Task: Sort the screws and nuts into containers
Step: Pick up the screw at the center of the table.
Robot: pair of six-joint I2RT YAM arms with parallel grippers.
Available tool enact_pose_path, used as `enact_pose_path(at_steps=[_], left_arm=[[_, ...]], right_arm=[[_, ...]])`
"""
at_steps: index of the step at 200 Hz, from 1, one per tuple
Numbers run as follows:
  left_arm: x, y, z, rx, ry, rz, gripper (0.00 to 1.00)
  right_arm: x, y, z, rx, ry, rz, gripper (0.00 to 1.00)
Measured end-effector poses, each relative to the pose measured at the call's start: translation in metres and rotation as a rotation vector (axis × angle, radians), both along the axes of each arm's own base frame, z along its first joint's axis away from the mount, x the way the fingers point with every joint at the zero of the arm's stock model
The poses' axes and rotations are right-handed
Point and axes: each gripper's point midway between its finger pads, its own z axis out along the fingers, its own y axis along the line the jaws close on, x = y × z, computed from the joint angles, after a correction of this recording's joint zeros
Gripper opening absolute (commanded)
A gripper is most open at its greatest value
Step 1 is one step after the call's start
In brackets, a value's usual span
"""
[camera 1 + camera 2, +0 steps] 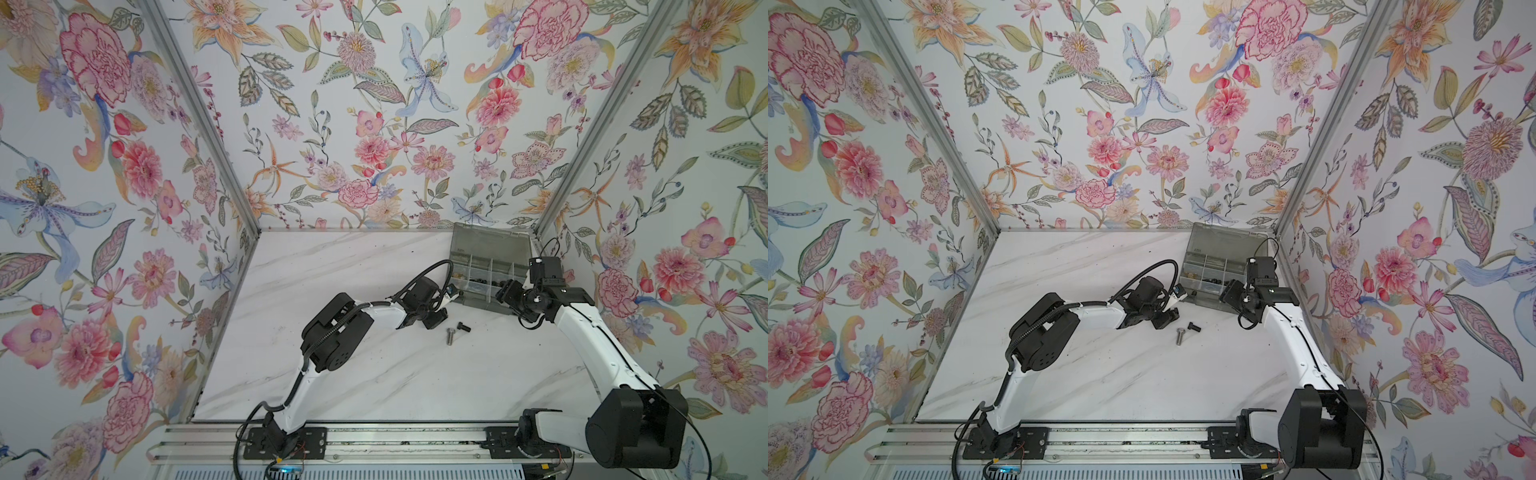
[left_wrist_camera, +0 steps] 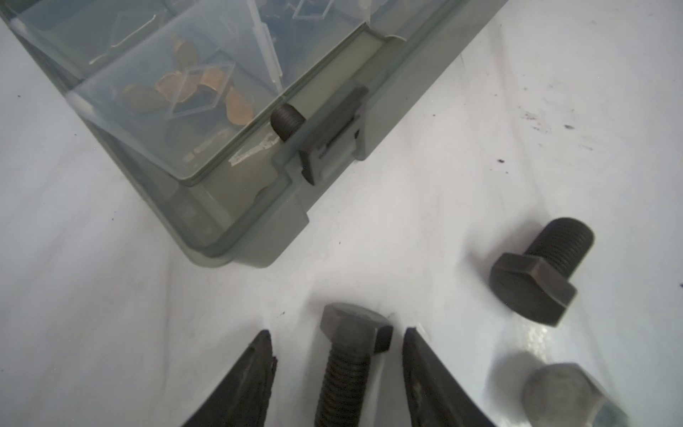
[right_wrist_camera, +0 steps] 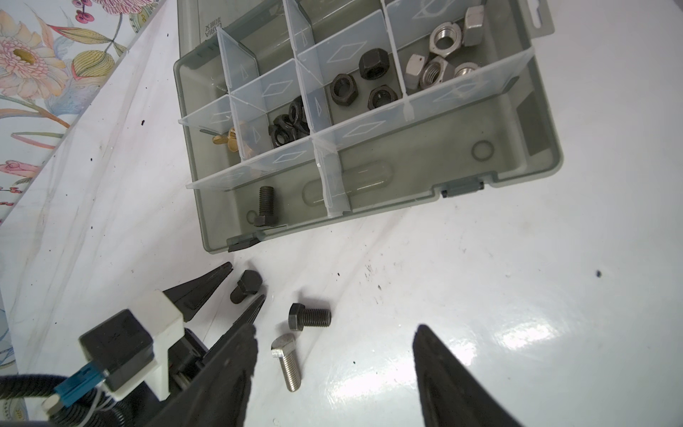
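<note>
Screws are the business in hand: a black screw (image 2: 343, 380) lies flat on the white table (image 3: 480, 295) between the fingers (image 2: 244, 384) of the left gripper (image 2: 338, 336), its head pointing away from the wrist; the jaws stand apart, with a strip of table showing on each side of the head, so nothing is gripped yet. I judge the step to be the pick-up of that screw; next the fingers must close squarely on it, lift it clear, and carry it a short way forward over the front wall of the box (image 3: 391, 205), which stands just beyond the fingertips.

Off to that gripper's side, toward the right arm, lie a second black screw (image 3: 309, 318) and a silver screw (image 3: 286, 364), near each other but apart. The right gripper (image 3: 336, 329) hangs by the box, beyond those two, spread wide and empty.

In the box, the long front compartment (image 3: 292, 201) nearest the left gripper holds a lone black screw (image 3: 266, 207); the neighbour compartment (image 3: 425, 166) looks empty, a fair home for the silver one. The row behind runs from the left gripper's side toward the right gripper's:
- brass-coloured winged pieces (image 3: 229, 138);
- a heap of black ring-like pieces (image 3: 286, 125), kind unclear;
- three black nuts (image 3: 364, 83);
- silver nuts (image 3: 439, 55).

I can make out nothing in the farthest row.
</note>
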Motion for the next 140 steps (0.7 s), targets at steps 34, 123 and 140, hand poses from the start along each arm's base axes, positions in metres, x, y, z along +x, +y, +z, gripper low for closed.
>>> enact_pose_path(at_steps=[34,123,140], left_arm=[[-0.0012,-0.0022,-0.0005,-0.003,0.003,-0.015,0.41],[-0.0028,-0.0040,-0.0012,-0.004,0.006,-0.025,0.20],[-0.0026,-0.0043,-0.0008,-0.005,0.005,-0.025,0.09]], right_arm=[[0.0000,0.0000,0.0000,0.000,0.000,0.000,0.70],[0.0000,0.0000,0.0000,0.000,0.000,0.000,0.70],[0.0000,0.0000,0.0000,0.000,0.000,0.000,0.70]])
